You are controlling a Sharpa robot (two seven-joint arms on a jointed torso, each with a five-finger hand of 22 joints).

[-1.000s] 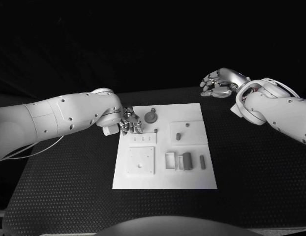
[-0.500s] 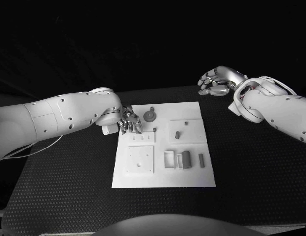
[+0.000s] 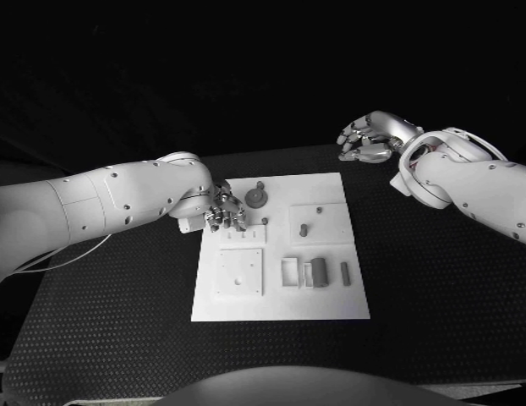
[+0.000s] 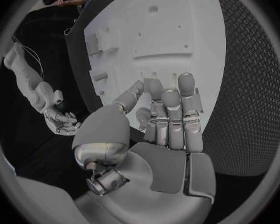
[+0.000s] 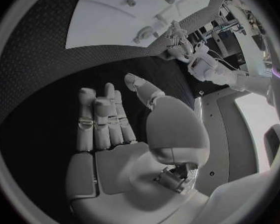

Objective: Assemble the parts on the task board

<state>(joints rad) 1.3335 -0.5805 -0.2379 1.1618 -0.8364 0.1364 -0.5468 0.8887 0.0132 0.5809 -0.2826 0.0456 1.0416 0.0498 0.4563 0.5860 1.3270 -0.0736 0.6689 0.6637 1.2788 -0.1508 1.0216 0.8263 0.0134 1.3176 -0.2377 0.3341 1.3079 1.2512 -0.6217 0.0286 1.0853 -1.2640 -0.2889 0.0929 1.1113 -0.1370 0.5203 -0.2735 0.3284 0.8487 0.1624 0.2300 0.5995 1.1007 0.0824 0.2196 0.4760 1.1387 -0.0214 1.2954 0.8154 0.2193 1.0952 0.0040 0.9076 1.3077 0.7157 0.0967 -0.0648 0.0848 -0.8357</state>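
Note:
The white task board (image 3: 282, 296) lies in the middle of the black table. Near its far left corner sits a round grey part (image 3: 256, 198) with a small peg (image 3: 268, 223) close by. A short grey piece (image 3: 304, 228) rests on a raised square. A grey block (image 3: 320, 272) and a thin piece (image 3: 345, 271) lie beside a white frame (image 3: 293, 272). My left hand (image 3: 224, 209) hovers at the board's left edge by the round part, its fingers (image 4: 168, 104) bent toward the thumb and side by side, nothing held. My right hand (image 3: 367, 139) hangs beyond the board's far right corner, its palm (image 5: 115, 124) empty.
A raised square plate (image 3: 241, 272) with small holes takes up the board's near left. Black mat (image 3: 446, 304) stretches to both sides of the board and in front of it. My left forearm (image 3: 105, 203) crosses the table's left side.
My right hand has drifted slightly farther back and left, its fingers spread no wider. My left hand has stayed at the board's left edge.

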